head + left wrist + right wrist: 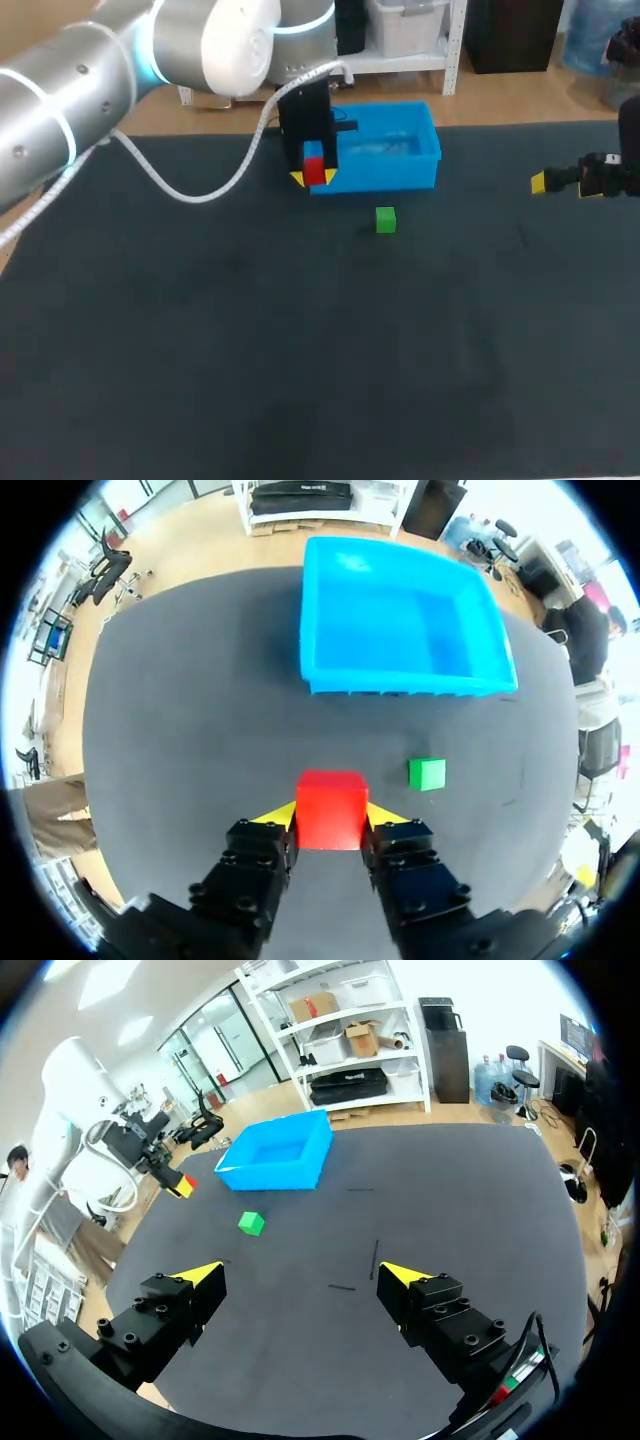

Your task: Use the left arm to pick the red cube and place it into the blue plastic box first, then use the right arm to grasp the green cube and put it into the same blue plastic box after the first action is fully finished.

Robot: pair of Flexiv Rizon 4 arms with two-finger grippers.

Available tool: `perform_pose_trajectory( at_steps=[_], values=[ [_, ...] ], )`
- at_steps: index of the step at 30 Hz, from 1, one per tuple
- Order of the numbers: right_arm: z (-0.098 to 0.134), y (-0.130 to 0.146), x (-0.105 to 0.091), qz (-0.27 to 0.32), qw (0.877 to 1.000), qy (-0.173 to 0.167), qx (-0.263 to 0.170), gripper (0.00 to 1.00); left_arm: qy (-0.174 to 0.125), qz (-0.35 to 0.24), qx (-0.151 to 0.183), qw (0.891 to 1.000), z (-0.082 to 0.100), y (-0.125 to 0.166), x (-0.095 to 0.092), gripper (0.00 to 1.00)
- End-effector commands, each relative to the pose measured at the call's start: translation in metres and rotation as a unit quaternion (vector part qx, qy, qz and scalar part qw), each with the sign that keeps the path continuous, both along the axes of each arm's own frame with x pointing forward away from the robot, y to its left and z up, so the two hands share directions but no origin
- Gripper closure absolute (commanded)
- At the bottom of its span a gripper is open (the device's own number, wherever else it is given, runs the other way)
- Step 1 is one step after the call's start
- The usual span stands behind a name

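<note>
Head view puts our left arm (60,100) coming in from the far left, with the left gripper (314,177) hanging fingers-down by the near left corner of the blue plastic box (400,172), jaws pinching the red cube (314,170) from two sides. Our left wrist view shows that cube lifted off the dark table (300,350) and short of the box's near wall, not over the open inside. We judge the main risk to be an early release: letting go here would drop the cube on the table or bounce it off the rim. Carrying it forward too low could knock the near wall and shove the box away. To the right and nearer, the green cube (385,220) sits on the table apart from the box; a low swing could nudge it. Far right, our right gripper (300,1275) hangs with jaws spread wide, holding nothing, well apart from both cubes; starting it before the red cube is in would break the order and crowd the box
</note>
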State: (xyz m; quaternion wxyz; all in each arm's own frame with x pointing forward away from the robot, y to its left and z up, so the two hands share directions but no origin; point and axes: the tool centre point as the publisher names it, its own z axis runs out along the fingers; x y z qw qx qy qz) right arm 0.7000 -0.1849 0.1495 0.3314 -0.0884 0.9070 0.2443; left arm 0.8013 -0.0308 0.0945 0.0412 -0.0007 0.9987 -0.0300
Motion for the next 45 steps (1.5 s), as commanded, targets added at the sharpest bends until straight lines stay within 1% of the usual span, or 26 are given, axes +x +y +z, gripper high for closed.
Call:
perform_pose_trajectory(
  at_steps=[1, 6, 13, 21, 27, 34, 36, 38, 43, 45],
  values=[
    [0.0, 0.0, 0.0, 0.0, 1.0, 0.0, -0.001, 0.0, -0.036, 0.005, -0.009, 0.999, 0.007, 0.007, -0.009, 1.0],
    [0.0, 0.0, 0.0, 0.0, 1.0, 0.0, -0.001, 0.0, -0.053, 0.004, -0.01, 0.999, 0.016, 0.011, -0.009, 1.0],
    [0.0, 0.0, 0.0, 0.0, 1.0, 0.0, -0.001, 0.0, -0.069, 0.005, -0.015, 0.997, 0.029, 0.017, -0.007, 1.0],
    [0.0, 0.0, 0.0, 0.0, 1.0, 0.0, -0.001, 0.0, -0.092, -0.003, -0.027, 0.995, 0.048, 0.02, -0.005, 1.0],
    [0.0, 0.0, 0.0, 0.0, 1.0, 0.0, -0.001, 0.0, -0.106, -0.008, -0.036, 0.994, 0.059, 0.023, -0.001, 1.0],
    [0.0, 0.0, 0.0, 0.0, 1.0, 0.0, -0.001, 0.0, -0.12, -0.021, -0.042, 0.992, 0.069, 0.025, 0.01, 1.0],
    [0.0, 0.0, 0.0, 0.0, 1.0, 0.0, -0.001, 0.0, -0.127, -0.026, -0.051, 0.99, 0.07, 0.025, 0.015, 1.0],
    [0.0, 0.0, 0.0, 0.0, 1.0, 0.0, -0.001, 0.0, -0.129, -0.03, -0.05, 0.99, 0.073, 0.024, 0.019, 1.0],
    [0.0, 0.0, 0.0, 0.0, 1.0, 0.0, -0.001, 0.0, -0.146, -0.042, -0.068, 0.986, 0.08, 0.022, 0.033, 1.0],
    [0.0, 0.0, 0.0, 0.0, 1.0, 0.0, -0.001, 0.0, -0.149, -0.047, -0.07, 0.985, 0.082, 0.021, 0.038, 1.0]
  ],
)
